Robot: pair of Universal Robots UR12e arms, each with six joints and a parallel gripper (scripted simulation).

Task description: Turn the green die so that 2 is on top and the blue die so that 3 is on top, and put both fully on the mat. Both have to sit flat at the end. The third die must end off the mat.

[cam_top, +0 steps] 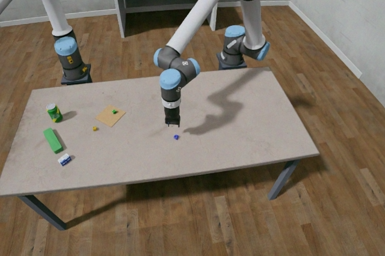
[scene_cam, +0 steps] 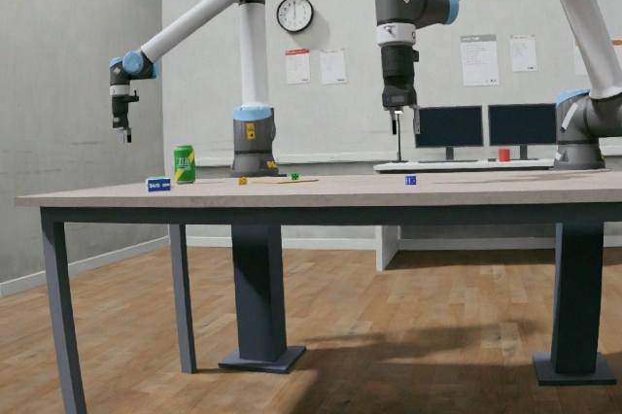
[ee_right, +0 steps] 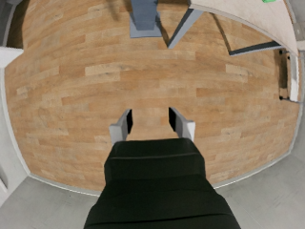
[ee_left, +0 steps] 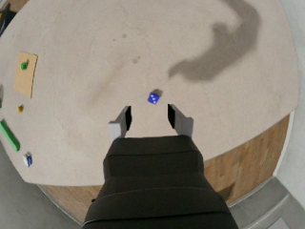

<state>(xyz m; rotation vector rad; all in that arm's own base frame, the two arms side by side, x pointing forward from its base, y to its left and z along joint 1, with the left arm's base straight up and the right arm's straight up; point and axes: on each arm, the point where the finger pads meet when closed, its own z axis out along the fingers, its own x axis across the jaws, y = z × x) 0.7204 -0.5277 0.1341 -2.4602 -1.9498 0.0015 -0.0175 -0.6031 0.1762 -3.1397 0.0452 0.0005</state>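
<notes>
- Top view: blue die (cam_top: 176,137) (scene_cam: 410,180) (ee_left: 152,98) on the table (cam_top: 217,154) (scene_cam: 327,190) (ee_left: 95,143) (ee_right: 238,14), off the mat (cam_top: 107,119) (scene_cam: 271,181) (ee_left: 26,83), well apart from it. Top number: can't read.
- Left gripper (cam_top: 173,125) (scene_cam: 405,130) (ee_left: 150,114): fingers spread, nothing held, pointing down above the table near blue.
- Green die (cam_top: 113,111) (scene_cam: 294,176) (ee_left: 24,66): on the mat. Top number too small to read.
- Yellow die (cam_top: 94,128) (scene_cam: 243,181) (ee_left: 20,109): off the mat, near it.
- Green-and-yellow can (cam_top: 54,113) (scene_cam: 184,164): upright, well apart from the mat.
- Green block (cam_top: 53,140) (scene_cam: 157,178) (ee_left: 10,135) (ee_right: 269,0): lying flat, between can and blue-and-white box (cam_top: 64,159) (scene_cam: 158,184) (ee_left: 28,159).
- Right gripper (scene_cam: 124,138) (ee_right: 151,119): fingers spread, nothing held, over the floor (ee_right: 152,86) beyond the table edge.
</notes>
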